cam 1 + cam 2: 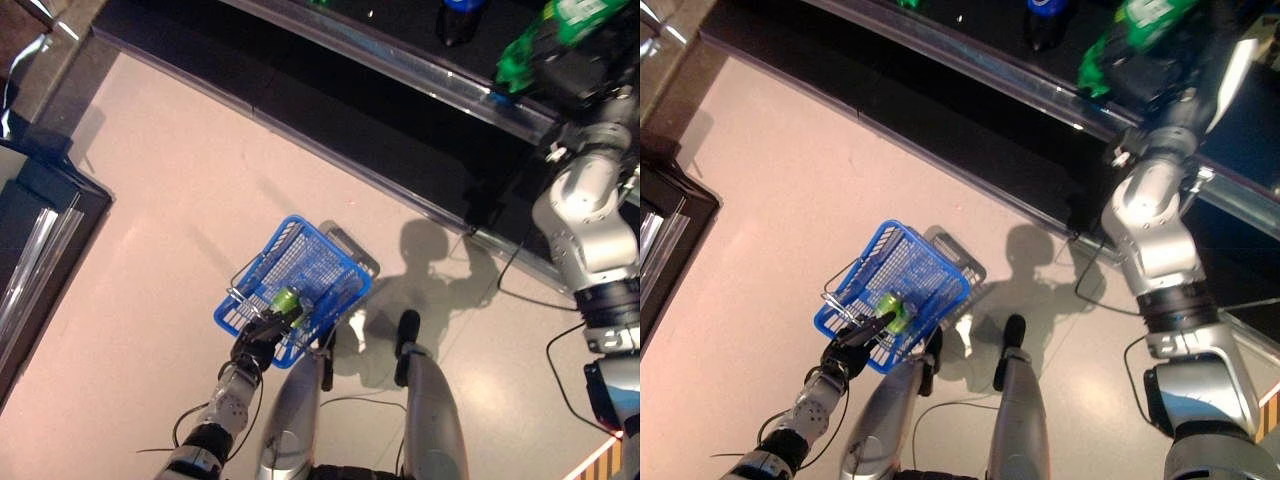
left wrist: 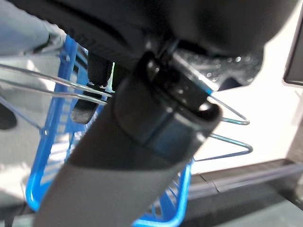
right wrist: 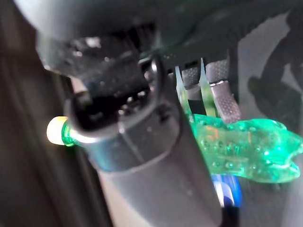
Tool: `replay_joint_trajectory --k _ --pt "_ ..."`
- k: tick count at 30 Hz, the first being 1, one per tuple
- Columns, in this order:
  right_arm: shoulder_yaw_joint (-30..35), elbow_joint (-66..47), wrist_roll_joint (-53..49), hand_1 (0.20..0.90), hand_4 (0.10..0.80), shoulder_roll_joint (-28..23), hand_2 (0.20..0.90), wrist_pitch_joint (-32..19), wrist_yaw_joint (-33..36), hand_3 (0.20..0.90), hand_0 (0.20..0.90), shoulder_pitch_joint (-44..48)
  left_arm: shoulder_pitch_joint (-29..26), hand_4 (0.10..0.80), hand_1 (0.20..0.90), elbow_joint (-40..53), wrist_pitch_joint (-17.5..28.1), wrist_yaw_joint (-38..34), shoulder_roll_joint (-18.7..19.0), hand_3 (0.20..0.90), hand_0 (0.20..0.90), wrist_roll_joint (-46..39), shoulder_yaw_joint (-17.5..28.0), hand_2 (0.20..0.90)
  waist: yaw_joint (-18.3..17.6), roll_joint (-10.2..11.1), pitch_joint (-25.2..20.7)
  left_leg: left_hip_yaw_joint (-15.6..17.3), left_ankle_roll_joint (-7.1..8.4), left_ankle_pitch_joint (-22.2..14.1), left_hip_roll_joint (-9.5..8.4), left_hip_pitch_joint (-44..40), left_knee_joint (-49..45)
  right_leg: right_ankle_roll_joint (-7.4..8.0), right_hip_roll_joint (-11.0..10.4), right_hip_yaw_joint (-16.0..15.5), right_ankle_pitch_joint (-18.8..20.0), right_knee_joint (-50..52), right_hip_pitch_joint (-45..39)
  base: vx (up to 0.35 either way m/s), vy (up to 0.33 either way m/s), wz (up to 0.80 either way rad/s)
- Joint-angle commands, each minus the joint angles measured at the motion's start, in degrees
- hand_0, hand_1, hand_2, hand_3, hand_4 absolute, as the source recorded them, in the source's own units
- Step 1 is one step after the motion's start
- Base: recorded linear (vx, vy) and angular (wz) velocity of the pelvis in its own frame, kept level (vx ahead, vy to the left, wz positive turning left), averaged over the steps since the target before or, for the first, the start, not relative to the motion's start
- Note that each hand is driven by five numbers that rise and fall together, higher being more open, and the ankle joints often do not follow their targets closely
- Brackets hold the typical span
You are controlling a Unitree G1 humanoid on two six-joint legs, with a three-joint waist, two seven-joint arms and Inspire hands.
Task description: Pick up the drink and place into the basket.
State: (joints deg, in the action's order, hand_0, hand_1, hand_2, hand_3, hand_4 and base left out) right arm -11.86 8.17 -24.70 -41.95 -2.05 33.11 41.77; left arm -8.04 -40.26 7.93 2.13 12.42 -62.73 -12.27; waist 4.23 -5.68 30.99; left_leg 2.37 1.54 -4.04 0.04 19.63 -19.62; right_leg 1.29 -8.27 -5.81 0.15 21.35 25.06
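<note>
The right hand (image 3: 142, 118) grips a green bottle (image 3: 246, 146) – its cap shows only in the wrist view; the left hand (image 1: 262, 335) holds the basket (image 1: 300, 262) handle.

Bright overhead light on the pale floor (image 1: 180, 200); hard dark shadow falls beside the blue basket (image 1: 300, 270). Glare streaks along the shelf edge (image 1: 430, 70). The shelf recess stays dim. Green bottle (image 1: 545, 40) in the right hand (image 1: 1155, 80) smears with motion blur. Both wrist views are soft, the near hand bulk out of focus, the bottle glowing translucent green
</note>
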Motion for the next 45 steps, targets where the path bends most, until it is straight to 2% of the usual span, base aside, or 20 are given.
replay_joint_trajectory --k 1,8,10,12,14,20,25,33,40,45 --pt "8.49 -15.51 5.35 0.300 0.100 -1.76 0.300 -8.30 -6.02 0.200 0.300 3.98 5.75 0.100 0.300 12.03 8.95 6.03 7.63 0.200 0.300 -0.21 5.98 0.300 -1.04 1.24 -4.37 -1.80 -0.72 3.29 -0.90 -0.45 -0.49 -2.81 1.74 -1.89 -6.55 2.06 -7.12 0.090 0.015 0.11" --pt "9.35 -24.39 3.61 0.300 0.100 2.07 0.300 -8.73 -12.65 0.200 0.300 -3.04 8.69 0.100 0.300 18.44 7.62 8.81 8.26 0.200 0.300 0.25 6.56 0.300 -0.81 1.89 -6.36 -1.75 -0.43 3.20 -0.81 -3.33 -0.42 -3.15 1.68 -2.45 -7.25 1.57 -11.04 0.065 0.022 0.04" --pt "9.43 -24.53 3.64 0.300 0.100 2.15 0.300 -8.65 -12.67 0.200 0.300 -3.21 8.80 0.100 0.300 18.51 7.59 8.79 8.31 0.200 0.300 0.26 6.56 0.300 -0.83 1.93 -6.37 -1.78 -0.43 3.17 -0.82 -3.37 -0.46 -3.15 1.67 -2.48 -7.29 1.59 -11.11 0.037 0.004 0.04" --pt "8.31 -28.34 1.50 0.300 0.100 4.41 0.300 -8.04 -16.48 0.200 0.300 -6.81 10.29 0.100 0.300 22.84 7.14 9.63 8.83 0.200 0.300 2.13 7.04 0.300 -0.49 2.46 -7.23 -2.08 -0.38 2.92 -0.94 -4.34 -0.90 -3.13 1.69 -2.68 -7.36 1.35 -12.88 0.104 -0.001 0.11" --pt "6.15 -31.12 -0.69 0.300 0.100 6.70 0.300 -7.08 -20.01 0.200 0.300 -10.14 11.87 0.100 0.300 29.63 4.86 10.02 9.35 0.200 0.300 2.65 6.61 0.300 0.11 2.80 -8.14 -2.21 -0.60 2.54 -1.17 -5.97 0.10 -2.86 1.61 -2.91 -6.88 -0.30 -14.98 0.087 0.000 0.14" --pt "0.34 -32.95 -2.76 0.300 0.100 10.63 0.300 -6.11 -24.50 0.200 0.300 -12.86 13.15 0.100 0.300 40.89 2.90 9.60 10.72 0.200 0.300 3.12 4.54 0.300 1.41 2.77 -8.50 -2.76 -0.90 2.54 -1.42 -7.28 1.11 -2.65 1.52 -3.90 -6.24 -2.33 -17.31 0.018 0.008 0.02" --pt "-4.81 -32.11 -3.35 0.300 0.100 12.82 0.300 -4.14 -23.51 0.200 0.300 -12.75 12.42 0.100 0.300 47.97 1.17 8.04 12.16 0.200 0.300 2.35 3.14 0.300 2.74 2.48 -7.98 -3.74 -1.11 2.69 -1.81 -7.57 1.27 -2.48 1.22 -4.94 -6.10 -2.66 -18.34 0.013 0.018 0.12" --pt "-10.18 -28.10 1.27 0.300 0.100 14.98 0.300 -2.32 -19.33 0.200 0.300 -11.74 10.07 0.100 0.300 56.27 1.32 9.13 15.57 0.200 0.300 1.45 2.55 0.300 4.83 2.19 -6.57 -5.69 -1.53 2.94 -2.58 -7.30 1.34 -2.11 0.85 -6.57 -5.80 -2.51 -18.52 -0.013 0.001 0.13" --pt "-13.75 -23.32 2.92 0.300 0.100 16.41 0.300 -0.21 -16.89 0.200 0.300 -11.38 7.22 0.100 0.300 60.38 1.81 12.86 18.50 0.200 0.300 0.65 2.46 0.300 6.17 2.20 -5.76 -7.28 -1.79 3.12 -3.30 -6.33 0.90 -1.73 0.44 -7.61 -5.50 -2.31 -18.11 -0.015 -0.018 0.12" --pt "-16.62 -19.17 6.55 0.300 0.100 17.45 0.300 1.27 -15.72 0.200 0.300 -11.85 5.58 0.100 0.300 63.27 1.28 15.43 19.23 0.200 0.300 -0.11 2.13 0.300 6.93 2.17 -5.50 -8.07 -1.90 3.18 -3.82 -5.95 0.69 -1.56 0.06 -7.96 -5.26 -2.62 -18.16 -0.003 -0.011 0.12"
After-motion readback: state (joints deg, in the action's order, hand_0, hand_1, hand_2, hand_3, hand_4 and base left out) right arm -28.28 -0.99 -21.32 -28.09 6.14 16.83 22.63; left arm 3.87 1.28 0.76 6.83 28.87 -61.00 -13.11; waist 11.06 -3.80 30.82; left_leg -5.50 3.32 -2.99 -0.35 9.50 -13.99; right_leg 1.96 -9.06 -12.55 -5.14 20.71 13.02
